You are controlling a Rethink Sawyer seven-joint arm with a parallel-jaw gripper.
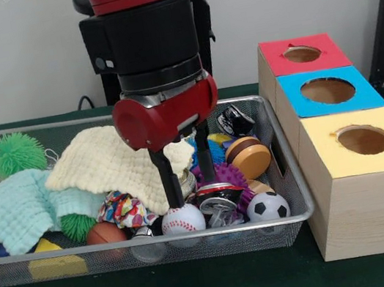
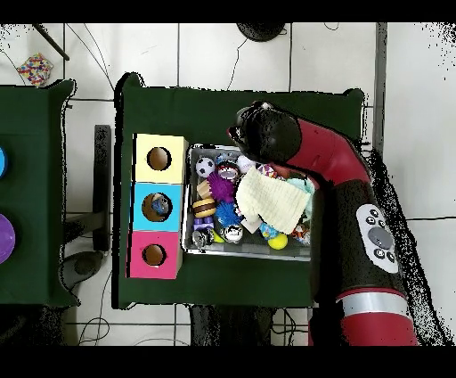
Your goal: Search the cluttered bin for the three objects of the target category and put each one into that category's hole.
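Near rim of wire bin (image 1: 64,264): baseball (image 1: 182,220) with soccer ball (image 1: 267,207) to its right. Gripper (image 1: 190,188) fingers spread apart, released, left finger touching baseball's top, crushed can (image 1: 220,196) between them. Cream cloth (image 1: 110,162) behind. Yellow box hole (image 1: 363,139) right, blue (image 1: 328,90) and red (image 1: 302,54) farther.

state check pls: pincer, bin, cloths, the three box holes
pincer: open, fingers down in the clutter, one at the baseball
bin: full, upright
yellow cloth: spread over toys
green cloth: crumpled at the bin's side
red hole: open, inside hidden
blue hole: open, something inside
yellow hole: open, nothing seen inside
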